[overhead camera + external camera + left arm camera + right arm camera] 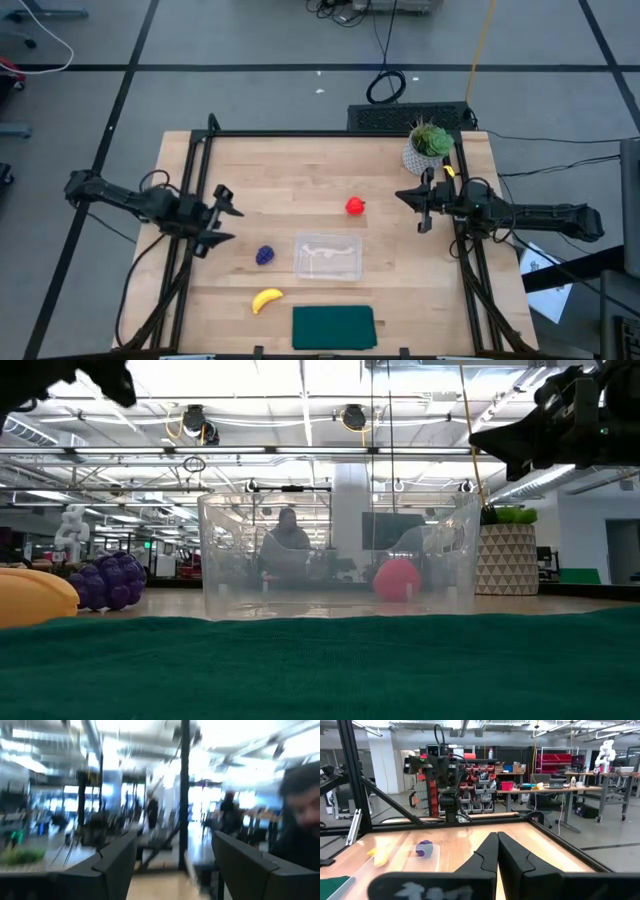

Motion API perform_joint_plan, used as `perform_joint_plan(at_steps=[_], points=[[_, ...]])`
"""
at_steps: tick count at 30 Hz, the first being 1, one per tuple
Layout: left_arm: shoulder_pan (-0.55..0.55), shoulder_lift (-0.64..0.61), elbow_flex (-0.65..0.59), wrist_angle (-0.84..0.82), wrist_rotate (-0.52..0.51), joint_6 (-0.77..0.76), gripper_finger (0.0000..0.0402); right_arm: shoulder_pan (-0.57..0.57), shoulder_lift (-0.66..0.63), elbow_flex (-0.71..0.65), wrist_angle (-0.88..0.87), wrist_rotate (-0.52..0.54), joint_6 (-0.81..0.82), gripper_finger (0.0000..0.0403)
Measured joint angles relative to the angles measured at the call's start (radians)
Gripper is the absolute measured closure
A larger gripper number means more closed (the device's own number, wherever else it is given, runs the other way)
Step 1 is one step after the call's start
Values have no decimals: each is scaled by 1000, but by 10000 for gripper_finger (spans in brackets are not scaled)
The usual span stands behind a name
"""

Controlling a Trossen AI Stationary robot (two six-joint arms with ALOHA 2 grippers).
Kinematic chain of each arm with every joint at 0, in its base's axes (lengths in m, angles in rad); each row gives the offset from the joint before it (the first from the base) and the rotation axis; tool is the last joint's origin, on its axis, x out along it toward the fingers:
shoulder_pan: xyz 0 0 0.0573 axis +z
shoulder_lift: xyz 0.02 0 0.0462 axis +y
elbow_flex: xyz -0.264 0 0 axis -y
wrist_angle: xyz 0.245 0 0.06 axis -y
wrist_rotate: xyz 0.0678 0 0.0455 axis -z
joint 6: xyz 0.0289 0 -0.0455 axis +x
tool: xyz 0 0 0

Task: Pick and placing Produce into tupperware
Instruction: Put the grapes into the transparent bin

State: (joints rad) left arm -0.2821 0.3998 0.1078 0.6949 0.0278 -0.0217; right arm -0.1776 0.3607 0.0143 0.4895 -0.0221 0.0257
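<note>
While nothing yet lies inside it, the clear tupperware (328, 256) sits mid-bench and serves as the landmark. Nearest the front edge, just before it, lies a dark green cloth (333, 326); the yellow banana (266, 299) rests front-left of the container. The purple grape cluster (265, 256) sits just left of it, the red strawberry (355, 206) just behind. Farther left, the left gripper (224, 220) hangs with jaws spread and empty; far right, the right gripper (421, 206) waits with jaws pressed together, near a potted plant (429, 147). These toys look light, rigid and smooth, likely slippery; the grapes' knobbly waist offers the surest hold.
</note>
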Motion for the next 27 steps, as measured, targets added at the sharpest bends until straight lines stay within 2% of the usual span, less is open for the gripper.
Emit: perform_joint_plan(at_steps=[5,9,14,19,23,27], points=[[-24,0,29,-5,12,86,137,0,0,0,0,0,0,403],[-44,13,90,-115,-132,128,137,0,0,0,0,0,7,403],[-62,62,189,-299,-347,99,137,0,0,0,0,0,7,403],[-81,132,292,-475,-451,68,137,0,0,0,0,0,7,403],[-88,174,333,-502,-475,81,137,0,0,0,0,0,7,403],[-88,194,341,-466,-443,99,137,0,0,0,0,0,8,403]])
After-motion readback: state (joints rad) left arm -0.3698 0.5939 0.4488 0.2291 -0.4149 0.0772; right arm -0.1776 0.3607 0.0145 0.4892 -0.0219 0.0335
